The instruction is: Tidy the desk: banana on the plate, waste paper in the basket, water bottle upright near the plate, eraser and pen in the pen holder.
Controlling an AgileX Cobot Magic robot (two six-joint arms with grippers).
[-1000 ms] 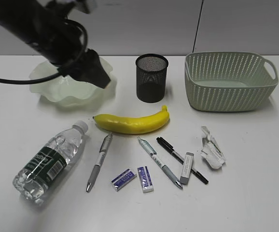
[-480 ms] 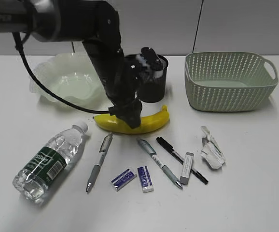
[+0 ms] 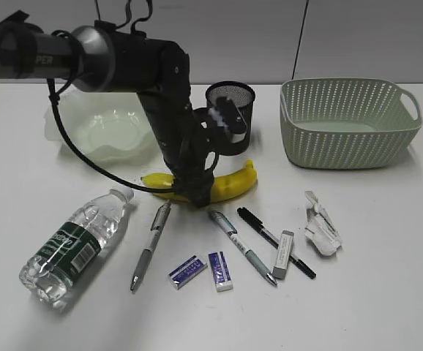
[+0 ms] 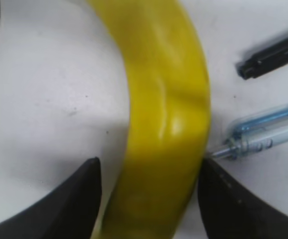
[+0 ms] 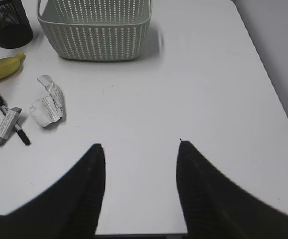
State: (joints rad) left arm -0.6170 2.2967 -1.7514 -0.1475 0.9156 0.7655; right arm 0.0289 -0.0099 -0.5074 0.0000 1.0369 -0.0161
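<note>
The yellow banana (image 3: 233, 183) lies on the white desk (image 3: 387, 292), in front of the black mesh pen holder (image 3: 237, 99). My left gripper (image 3: 195, 191) is down over its middle, open, one finger on each side of the banana (image 4: 164, 99). The waste paper (image 3: 321, 228) lies at the right. The water bottle (image 3: 76, 245) lies on its side at the left. Two blue-white erasers (image 3: 187, 271) and a grey eraser (image 3: 283, 254) lie among three pens (image 3: 151, 245). My right gripper (image 5: 140, 145) is open and empty over bare desk and does not show in the exterior view.
The wavy green plate (image 3: 72, 135) stands at the back left, behind my left arm. The sage-green basket (image 3: 350, 124) stands at the back right. In the left wrist view, a clear pen tip (image 4: 263, 137) lies just beside the right finger.
My left arm swung from over the plate to the banana and came down. Its open fingers now sit either side of the banana. Nothing on the desk has moved.
</note>
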